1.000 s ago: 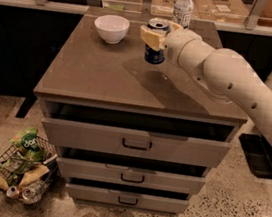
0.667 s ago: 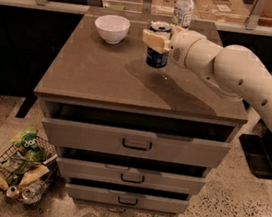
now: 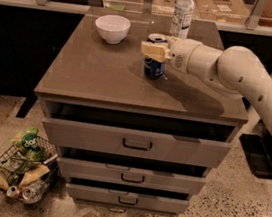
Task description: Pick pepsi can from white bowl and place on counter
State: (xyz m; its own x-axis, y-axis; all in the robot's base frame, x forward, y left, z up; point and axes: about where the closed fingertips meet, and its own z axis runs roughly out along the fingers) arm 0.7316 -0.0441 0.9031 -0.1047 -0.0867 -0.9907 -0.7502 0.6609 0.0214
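Observation:
The pepsi can, blue with a silver top, stands upright near the middle of the grey-brown counter, its base at or just above the surface. My gripper comes in from the right and is shut on the can's upper part, with one cream finger across the can's front. The white bowl sits empty at the back left of the counter, well to the left of the can.
A tall clear plastic bottle stands at the counter's back edge, just behind my gripper. Three drawers below are partly pulled out. A wire basket of rubbish sits on the floor at the left.
My gripper has lowered the pepsi can toward the counter and slightly forward. The bowl and bottle have not moved.

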